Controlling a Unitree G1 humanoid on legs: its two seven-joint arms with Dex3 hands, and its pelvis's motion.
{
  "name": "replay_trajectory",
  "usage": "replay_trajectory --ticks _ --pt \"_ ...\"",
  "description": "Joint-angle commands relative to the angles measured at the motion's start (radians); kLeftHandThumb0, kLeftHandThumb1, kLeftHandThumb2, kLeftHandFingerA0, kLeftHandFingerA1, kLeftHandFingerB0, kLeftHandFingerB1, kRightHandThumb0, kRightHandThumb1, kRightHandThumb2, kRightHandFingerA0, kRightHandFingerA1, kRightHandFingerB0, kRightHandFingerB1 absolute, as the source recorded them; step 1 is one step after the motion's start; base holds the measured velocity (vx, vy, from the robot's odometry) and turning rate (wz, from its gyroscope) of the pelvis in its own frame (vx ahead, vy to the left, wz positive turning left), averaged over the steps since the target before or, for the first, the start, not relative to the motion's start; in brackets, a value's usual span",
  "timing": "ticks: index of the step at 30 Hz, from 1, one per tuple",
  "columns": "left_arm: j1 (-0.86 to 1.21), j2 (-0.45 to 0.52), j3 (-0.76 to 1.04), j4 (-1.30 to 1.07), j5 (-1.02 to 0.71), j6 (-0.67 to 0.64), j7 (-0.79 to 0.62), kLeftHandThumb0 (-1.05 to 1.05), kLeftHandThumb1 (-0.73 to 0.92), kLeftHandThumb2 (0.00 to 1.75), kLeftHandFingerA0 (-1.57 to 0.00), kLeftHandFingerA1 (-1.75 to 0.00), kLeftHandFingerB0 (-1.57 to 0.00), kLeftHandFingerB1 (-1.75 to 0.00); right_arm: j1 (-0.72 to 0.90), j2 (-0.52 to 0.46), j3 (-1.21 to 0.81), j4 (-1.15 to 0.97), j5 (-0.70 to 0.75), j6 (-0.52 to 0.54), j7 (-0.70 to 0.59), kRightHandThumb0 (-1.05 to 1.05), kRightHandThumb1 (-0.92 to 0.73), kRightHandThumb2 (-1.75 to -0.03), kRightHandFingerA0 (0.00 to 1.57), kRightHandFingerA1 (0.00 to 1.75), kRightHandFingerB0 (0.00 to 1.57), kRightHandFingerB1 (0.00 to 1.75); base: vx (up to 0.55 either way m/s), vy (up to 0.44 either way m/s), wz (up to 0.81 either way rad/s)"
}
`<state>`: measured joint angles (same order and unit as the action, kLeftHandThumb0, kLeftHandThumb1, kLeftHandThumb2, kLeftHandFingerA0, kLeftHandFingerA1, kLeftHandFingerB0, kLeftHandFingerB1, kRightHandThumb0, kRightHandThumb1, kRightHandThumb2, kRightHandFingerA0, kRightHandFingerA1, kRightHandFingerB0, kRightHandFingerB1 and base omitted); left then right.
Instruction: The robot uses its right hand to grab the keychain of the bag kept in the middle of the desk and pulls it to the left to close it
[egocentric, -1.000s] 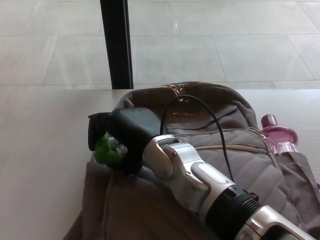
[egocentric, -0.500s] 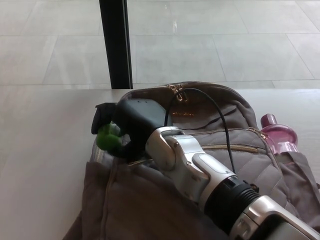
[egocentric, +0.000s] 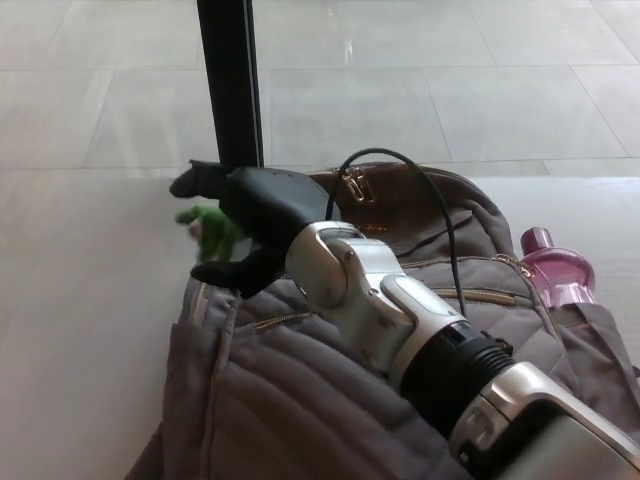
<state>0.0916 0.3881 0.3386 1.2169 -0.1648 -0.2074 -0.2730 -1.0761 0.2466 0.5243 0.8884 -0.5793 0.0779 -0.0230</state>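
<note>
We see the green keychain at the bag's upper left corner, higher and further left than half a second ago, when it was tucked inside a closed grip. The right hand has risen with it and now stands open, its fingers spread above and below the keychain; we cannot tell whether the toy touches the palm. The grey bag lies in the middle of the desk as before, and the pink bottle still sits at its right side.
</note>
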Motion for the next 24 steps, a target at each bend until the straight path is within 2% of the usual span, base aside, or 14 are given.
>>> replay_trajectory --ticks 1,2,4,5,6,7,8,9,10,11,12,13,14,24 --pt "0.014 0.016 -0.022 0.005 0.029 0.002 0.030 -0.97 0.92 0.87 -0.69 -1.24 -0.40 -1.11 -0.257 0.264 -0.056 -0.004 0.186 0.194 0.434 -0.97 -0.56 -1.00 0.00 0.43 0.00 0.50 0.00 0.000 0.00" --pt "0.014 0.016 -0.022 0.007 0.029 0.002 0.029 -0.97 0.92 0.86 -0.70 -1.24 -0.41 -1.12 -0.261 0.259 -0.057 -0.002 0.189 0.201 0.450 -1.05 -0.61 -0.56 0.00 0.00 0.00 0.04 0.00 0.000 0.00" --pt "0.017 0.017 -0.023 0.008 0.029 -0.004 0.025 -1.00 0.92 0.86 -0.69 -1.25 -0.42 -1.14 -0.257 0.233 -0.055 0.001 0.199 0.202 0.500 -1.05 -0.55 -0.61 0.00 0.00 0.00 0.05 0.00 0.000 0.00" --pt "0.017 0.017 -0.021 0.010 0.025 -0.003 0.020 -0.99 0.92 0.86 -0.69 -1.25 -0.41 -1.14 -0.251 0.220 -0.048 -0.002 0.198 0.195 0.517 -0.85 -0.51 -1.02 0.00 0.25 0.00 0.39 0.00 0.000 0.00" --pt "0.020 0.023 -0.020 0.011 0.025 -0.002 0.017 -0.99 0.92 0.86 -0.69 -1.25 -0.41 -1.14 -0.251 0.222 -0.048 -0.001 0.199 0.196 0.516 -0.85 -0.51 -1.02 0.00 0.25 0.00 0.39 0.00 0.000 0.00" --pt "0.019 0.024 -0.020 0.009 0.024 0.008 0.022 -0.98 0.92 0.87 -0.70 -1.31 -0.38 -1.24 -0.241 0.190 -0.036 -0.019 0.195 0.190 0.548 -1.05 -0.53 -0.63 0.00 0.00 0.00 0.00 0.00 0.000 0.00" --pt "0.019 0.025 -0.020 0.010 0.024 0.012 0.023 -0.97 0.92 0.86 -0.70 -1.25 -0.41 -1.13 -0.235 0.170 -0.031 -0.033 0.195 0.189 0.568 -1.05 -0.53 -0.63 0.00 0.00 0.00 0.00 0.00 0.000 0.00" --pt "0.019 0.025 -0.020 0.012 0.025 0.010 0.022 -0.97 0.92 0.86 -0.70 -1.25 -0.41 -1.13 -0.233 0.162 -0.031 -0.041 0.198 0.193 0.578 -1.05 -0.53 -0.63 0.00 0.00 0.00 0.00 0.00 0.000 0.00" --pt "0.022 0.022 -0.023 0.010 0.027 0.010 0.026 -0.96 0.92 0.86 -0.71 -1.25 -0.41 -1.13 -0.228 0.145 -0.031 -0.060 0.201 0.207 0.595 -0.86 -0.51 -1.04 0.00 0.06 0.00 0.13 0.00 0.000 0.00" --pt "0.025 0.022 -0.026 0.014 0.030 0.002 0.021 -0.97 0.92 0.87 -0.69 -1.30 -0.38 -1.22 -0.231 0.123 -0.028 -0.073 0.201 0.218 0.621 -0.93 -0.55 -1.06 0.00 0.00 0.00 0.07 0.00 0.000 0.00" --pt "0.028 0.025 -0.026 0.013 0.029 0.001 0.015 -0.97 0.92 0.87 -0.68 -1.31 -0.38 -1.22 -0.240 0.104 -0.025 -0.095 0.195 0.248 0.641 -0.96 -0.54 -1.05 0.00 0.00 0.00 0.06 0.00 0.000 0.00" --pt "0.030 0.025 -0.025 0.014 0.027 0.004 0.015 -0.98 0.92 0.86 -0.75 -1.25 -0.47 -1.12 -0.233 0.079 -0.035 -0.118 0.207 0.251 0.654 -1.00 -0.55 -1.07 0.00 0.00 0.00 0.01 0.00 0.000 0.00" --pt "0.032 0.026 -0.023 0.015 0.024 0.005 0.012 -0.98 0.92 0.86 -0.76 -1.25 -0.48 -1.12 -0.222 0.010 -0.056 -0.186 0.221 0.270 0.676 -1.05 -0.66 -0.63 0.00 0.00 0.00 0.00 0.00 0.000 0.00" --pt "0.060 0.024 -0.010 0.021 0.009 -0.002 0.011 -0.98 0.92 0.86 -0.76 -1.25 -0.48 -1.12 -0.218 0.030 -0.053 -0.189 0.219 0.275 0.693 -1.05 -0.66 -0.63 0.00 0.00 0.00 0.00 0.00 0.000 0.00"
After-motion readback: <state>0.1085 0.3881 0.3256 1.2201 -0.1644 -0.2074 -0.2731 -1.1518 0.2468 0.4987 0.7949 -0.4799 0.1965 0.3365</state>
